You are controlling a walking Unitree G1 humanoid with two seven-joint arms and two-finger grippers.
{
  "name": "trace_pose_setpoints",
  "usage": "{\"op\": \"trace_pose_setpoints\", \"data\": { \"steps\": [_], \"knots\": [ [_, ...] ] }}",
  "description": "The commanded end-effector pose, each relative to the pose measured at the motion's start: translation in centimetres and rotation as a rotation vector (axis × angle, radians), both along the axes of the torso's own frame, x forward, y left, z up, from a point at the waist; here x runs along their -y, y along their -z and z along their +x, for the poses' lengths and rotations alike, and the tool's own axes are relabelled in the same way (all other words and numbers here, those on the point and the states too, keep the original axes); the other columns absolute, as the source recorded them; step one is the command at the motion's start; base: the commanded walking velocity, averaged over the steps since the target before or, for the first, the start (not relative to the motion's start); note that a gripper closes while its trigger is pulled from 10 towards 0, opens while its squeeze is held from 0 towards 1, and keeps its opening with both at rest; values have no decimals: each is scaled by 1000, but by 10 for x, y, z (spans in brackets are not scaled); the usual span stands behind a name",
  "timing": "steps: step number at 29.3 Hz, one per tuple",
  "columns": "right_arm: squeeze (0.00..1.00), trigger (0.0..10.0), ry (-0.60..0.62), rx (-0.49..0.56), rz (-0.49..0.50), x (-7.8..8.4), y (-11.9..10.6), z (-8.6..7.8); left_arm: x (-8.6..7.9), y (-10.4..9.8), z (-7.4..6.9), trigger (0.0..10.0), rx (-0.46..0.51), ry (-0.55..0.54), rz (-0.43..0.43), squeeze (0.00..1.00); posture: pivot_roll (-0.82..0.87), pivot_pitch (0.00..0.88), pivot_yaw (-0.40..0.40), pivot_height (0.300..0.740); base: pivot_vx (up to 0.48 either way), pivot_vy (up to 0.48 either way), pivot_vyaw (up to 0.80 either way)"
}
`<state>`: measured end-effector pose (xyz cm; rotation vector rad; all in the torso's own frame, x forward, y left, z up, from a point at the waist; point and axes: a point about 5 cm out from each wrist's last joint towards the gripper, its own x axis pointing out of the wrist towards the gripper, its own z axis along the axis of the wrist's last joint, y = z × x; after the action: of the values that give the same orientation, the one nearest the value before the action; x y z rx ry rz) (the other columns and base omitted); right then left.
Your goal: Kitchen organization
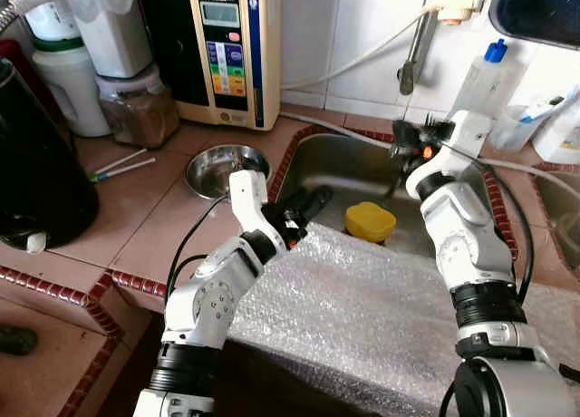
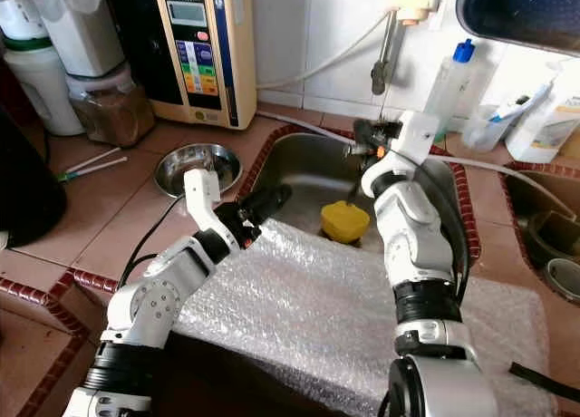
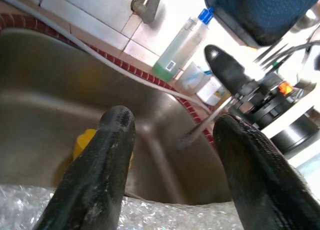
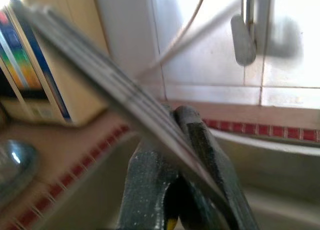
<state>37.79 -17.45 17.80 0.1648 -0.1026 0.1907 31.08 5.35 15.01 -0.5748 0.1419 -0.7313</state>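
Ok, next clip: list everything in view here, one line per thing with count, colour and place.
sink: one, steel, set into the tiled counter
yellow sponge: one, yellow, in the sink
steel bowl: one, silver, on the counter left of the sink
bubble wrap: one sheet, clear, over the sink's near edge
water ioniser: one, cream, against the wall
jar: one, clear with brown contents, left of the ioniser
bottle: one, clear with blue cap, behind the sink
tap: one, metal, on the wall
straws: two, white, on the counter
left pincer: black, open over the sink's near edge
right pincer: black, shut on a thin metal utensil above the sink
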Motion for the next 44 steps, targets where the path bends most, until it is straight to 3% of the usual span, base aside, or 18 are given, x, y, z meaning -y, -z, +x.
{"op": "trace_pose_setpoints", "data": {
  "steps": [1,6,9,13,23,32,33,34,35,36,37,38,44],
  "knots": [
    [0,0,20,3,-79,3,2,3,0,3,0,10000,13,-9,44,1000,3,0,12,740,0,0,0],
    [0,0,128,-107,-75,22,28,5,0,2,1,10000,79,-37,120,1000,25,0,9,740,0,0,0],
    [0,0,147,-132,-79,24,33,5,0,2,1,10000,83,-40,129,1000,31,0,7,740,0,0,0],
    [0,0,196,-200,-63,31,47,3,4,3,0,10000,144,-34,211,1000,62,0,-7,740,0,0,0],
    [0,0,307,-308,-76,41,63,-2,1,6,-1,10000,157,-55,250,1000,74,0,-11,740,0,0,0],
    [0,0,319,-372,-95,40,75,-6,1,8,-1,10000,160,-52,263,1000,72,0,-6,740,0,0,0],
    [0,510,318,-394,-78,40,78,-7,1,8,-1,10000,160,-50,264,1000,70,0,-4,740,0,0,0],
    [675,1137,317,-397,-75,40,79,-8,1,8,-2,10000,160,-49,265,1000,70,0,-3,740,0,0,0],
    [1000,2235,317,-397,-75,40,79,-8,1,8,-2,10000,160,-49,266,1000,70,0,-3,740,0,0,0],
    [1000,5765,318,-398,-79,40,79,-8,1,8,-2,10000,160,-48,267,1000,69,0,-1,740,0,0,0],
    [1000,5765,318,-398,-79,40,79,-8,1,8,-2,10000,160,-48,267,1000,69,0,-1,740,0,0,0],
    [1000,10000,317,-401,-81,39,80,-8,1,8,-2,10000,160,-46,269,1000,69,0,0,740,0,0,0],
    [1000,10000,310,-414,-78,37,84,-9,0,10,-2,10000,155,-49,274,1000,70,0,0,740,0,0,0]
  ]
}}
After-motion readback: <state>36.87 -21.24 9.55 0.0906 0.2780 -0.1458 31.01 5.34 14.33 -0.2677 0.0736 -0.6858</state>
